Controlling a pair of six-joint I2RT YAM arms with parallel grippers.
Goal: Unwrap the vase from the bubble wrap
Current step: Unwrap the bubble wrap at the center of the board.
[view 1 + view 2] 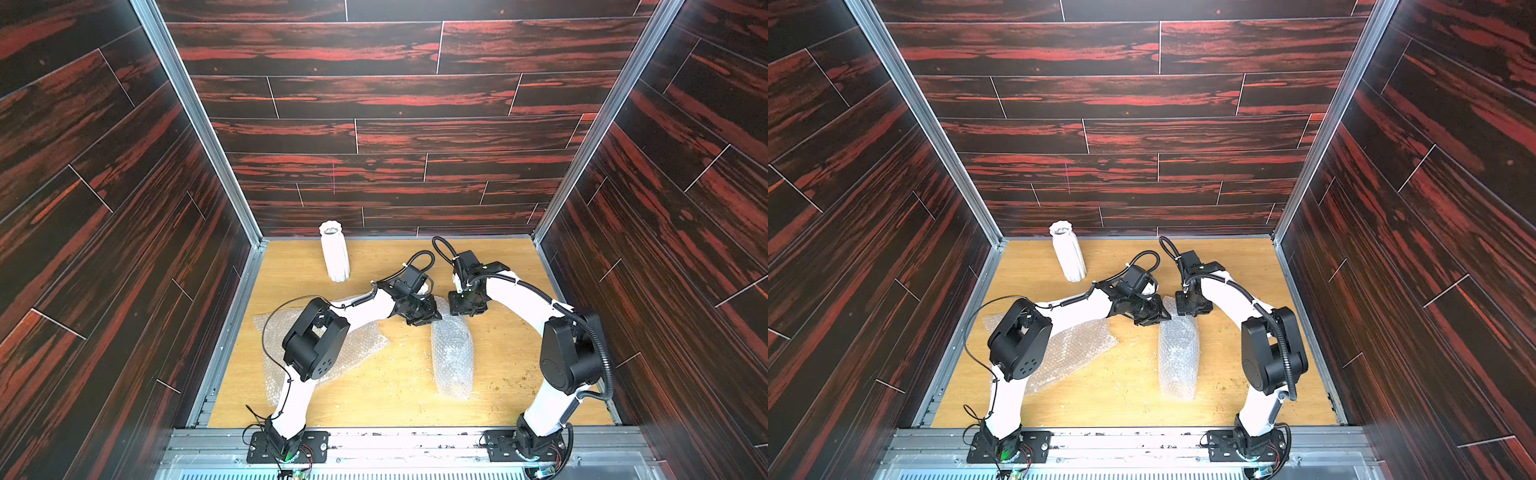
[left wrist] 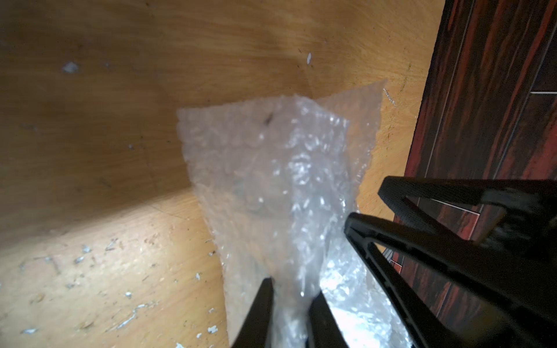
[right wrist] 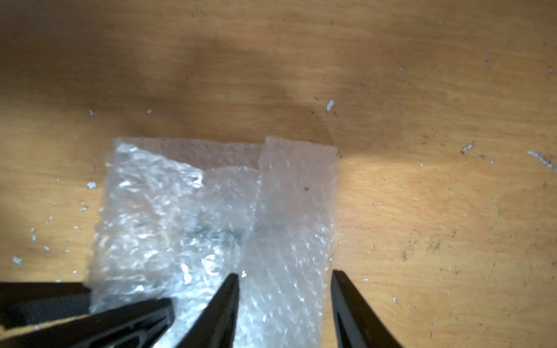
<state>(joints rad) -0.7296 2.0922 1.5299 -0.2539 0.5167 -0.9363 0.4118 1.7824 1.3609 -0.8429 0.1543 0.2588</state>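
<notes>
Bubble wrap [image 1: 453,353] is seen rolled in a bundle at mid-table [image 1: 386,399]. Its far end is pinched between the closed fingers of the left gripper [image 2: 291,286]. The right gripper [image 3: 284,272] is held spread over a flap. A second sheet [image 1: 361,345] is laid flat to the left, and a white vase [image 1: 334,251] is stood upright near the back.

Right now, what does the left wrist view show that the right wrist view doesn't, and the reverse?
Left wrist only: the dark red wall panel, and the left gripper with its jaws pinched on a fold of the bubble wrap bundle. Right wrist only: a strip of that bundle running between the open jaws of the right gripper. Both: the bundle lying on the wooden table, white flecks scattered on it, and the other arm's black jaws at the frame edge.
</notes>
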